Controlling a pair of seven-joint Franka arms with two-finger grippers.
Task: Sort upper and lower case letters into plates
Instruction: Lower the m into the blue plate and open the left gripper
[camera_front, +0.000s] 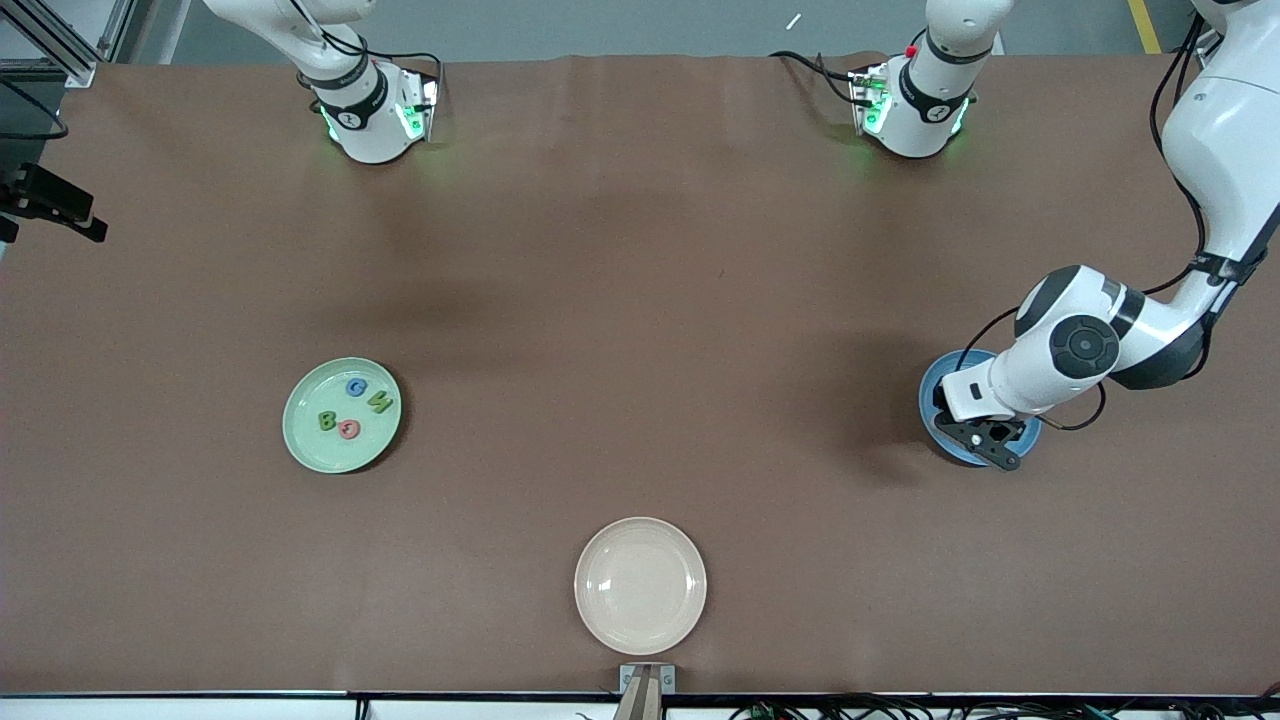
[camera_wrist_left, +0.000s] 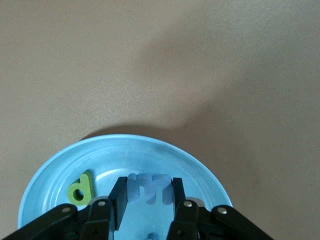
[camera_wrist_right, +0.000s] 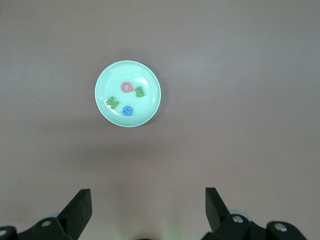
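Front view: pale green plate (camera_front: 341, 415) toward the right arm's end carries capital letters G (camera_front: 355, 387), N (camera_front: 380, 404), B (camera_front: 327, 421), Q (camera_front: 349, 430). Right gripper (camera_wrist_right: 147, 207) waits high above, fingers spread wide. Cream plate (camera_front: 640, 585) sits nearest the camera. Left gripper (camera_wrist_left: 147, 195) pinches blue letter m (camera_wrist_left: 148, 187) over the sky blue plate (camera_wrist_left: 60, 172), beside green d (camera_wrist_left: 81, 189).

L hand (camera_front: 985, 440) over blue plate (camera_front: 932, 400), green plate (camera_front: 305, 435) w/ letters (camera_front: 352, 408)
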